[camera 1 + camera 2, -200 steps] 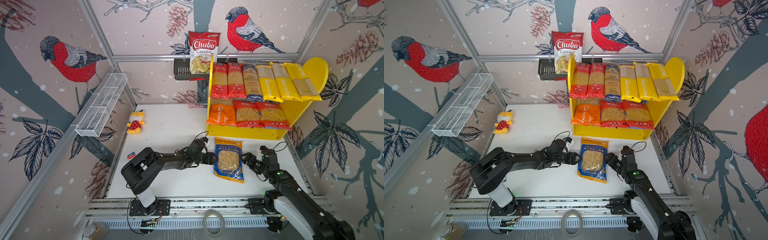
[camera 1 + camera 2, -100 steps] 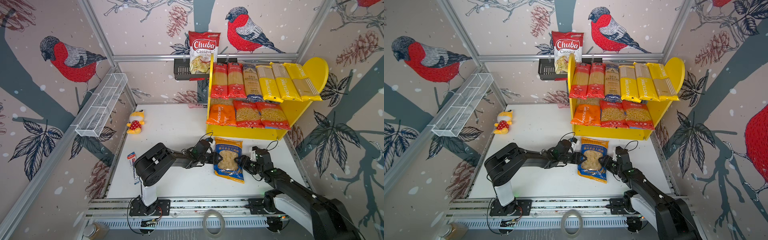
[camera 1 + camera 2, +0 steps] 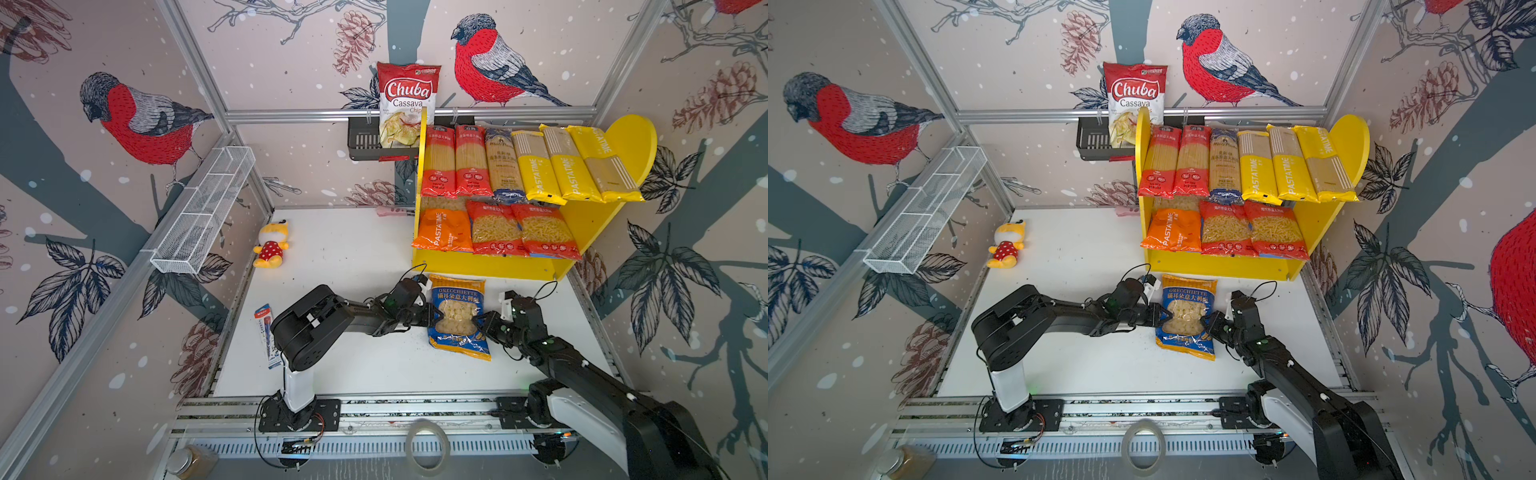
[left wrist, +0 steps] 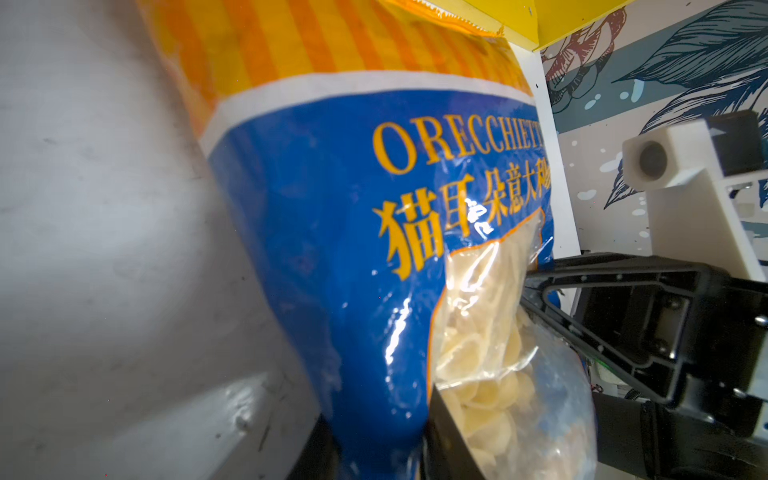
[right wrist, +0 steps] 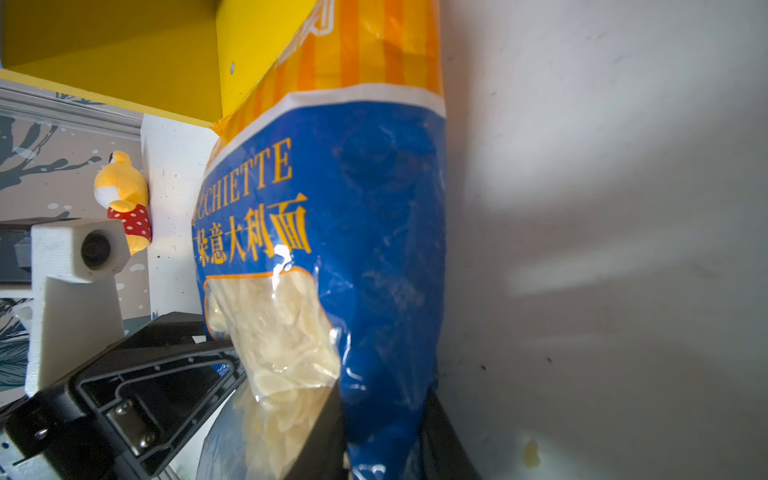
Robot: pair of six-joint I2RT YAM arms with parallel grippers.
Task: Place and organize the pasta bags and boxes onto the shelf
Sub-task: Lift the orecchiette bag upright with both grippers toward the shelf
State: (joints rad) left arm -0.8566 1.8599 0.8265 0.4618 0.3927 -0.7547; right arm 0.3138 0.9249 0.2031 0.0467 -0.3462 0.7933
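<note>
While flat on the tabletop (image 3: 353,257), pinched from both sides: orecchiette bag (image 3: 457,297).
Gripped mid-length at its long edges by left gripper (image 3: 432,318) and right gripper (image 3: 480,324); just before the shelf (image 3: 490,266), nearer the tabletop's right edge.

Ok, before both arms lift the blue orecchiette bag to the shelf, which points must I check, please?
1. Left pincer closed on the orecchiette bag edge: ok.
2. Right pincer closed on the opposite edge: ok.
3. Bag clear of the table: not ok, it rests there.
4. Free place on the shelf lower board: cannot tell, three bags cover its front.
5. Way to the shelf free: ok.
</note>
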